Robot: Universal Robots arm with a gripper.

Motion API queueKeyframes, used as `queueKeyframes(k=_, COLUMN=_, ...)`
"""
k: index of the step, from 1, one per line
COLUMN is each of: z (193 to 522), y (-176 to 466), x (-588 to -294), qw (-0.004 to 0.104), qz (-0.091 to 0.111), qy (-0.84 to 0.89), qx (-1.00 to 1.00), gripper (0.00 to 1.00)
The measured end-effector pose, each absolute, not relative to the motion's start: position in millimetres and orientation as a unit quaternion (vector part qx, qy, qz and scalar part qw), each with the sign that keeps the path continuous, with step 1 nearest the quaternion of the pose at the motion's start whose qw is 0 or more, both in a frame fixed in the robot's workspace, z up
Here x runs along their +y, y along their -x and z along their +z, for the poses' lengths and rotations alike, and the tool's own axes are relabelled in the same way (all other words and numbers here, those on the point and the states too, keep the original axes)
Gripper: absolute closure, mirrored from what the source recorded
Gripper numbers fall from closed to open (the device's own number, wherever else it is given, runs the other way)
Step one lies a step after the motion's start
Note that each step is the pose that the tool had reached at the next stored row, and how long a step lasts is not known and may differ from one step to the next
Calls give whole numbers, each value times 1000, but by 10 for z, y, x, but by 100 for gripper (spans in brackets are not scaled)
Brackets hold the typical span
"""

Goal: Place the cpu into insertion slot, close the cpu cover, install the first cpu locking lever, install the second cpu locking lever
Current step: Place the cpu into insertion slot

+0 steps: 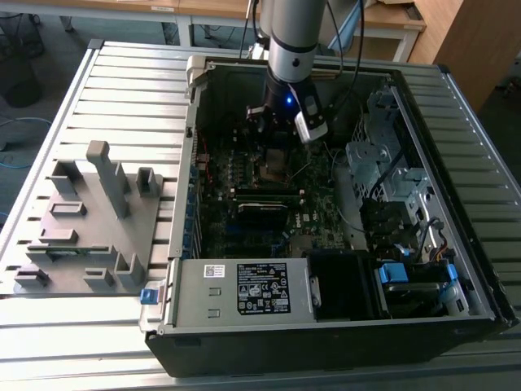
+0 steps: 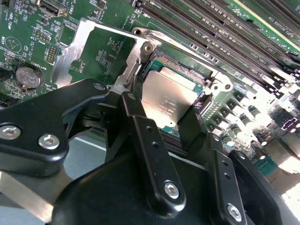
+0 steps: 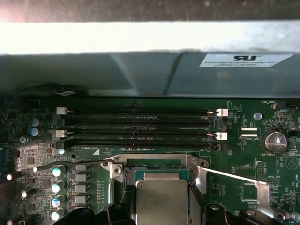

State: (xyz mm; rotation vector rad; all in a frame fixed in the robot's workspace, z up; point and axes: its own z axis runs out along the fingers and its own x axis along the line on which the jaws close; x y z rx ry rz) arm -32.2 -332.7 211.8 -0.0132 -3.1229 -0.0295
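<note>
Green motherboard [image 2: 28, 28], one gripper [image 2: 160, 108] pinching one cpu [image 2: 171, 99] at one insertion slot [image 2: 212, 78], one cpu cover [image 2: 74, 49] open

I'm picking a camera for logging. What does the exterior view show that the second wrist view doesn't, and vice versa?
The exterior view gives the grey fixture tray beside the computer case, on the exterior view's left. The second wrist view gives the coin battery, the open cpu cover and the cpu held by the gripper. Shared: the gripper over the green circuit board.
</note>
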Motion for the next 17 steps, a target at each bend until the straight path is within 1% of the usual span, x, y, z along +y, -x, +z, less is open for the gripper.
queueKeyframes(k=17, z=2073, y=349, x=-3340, qw=9, qz=-9, qy=4, qx=-1000, gripper=46)
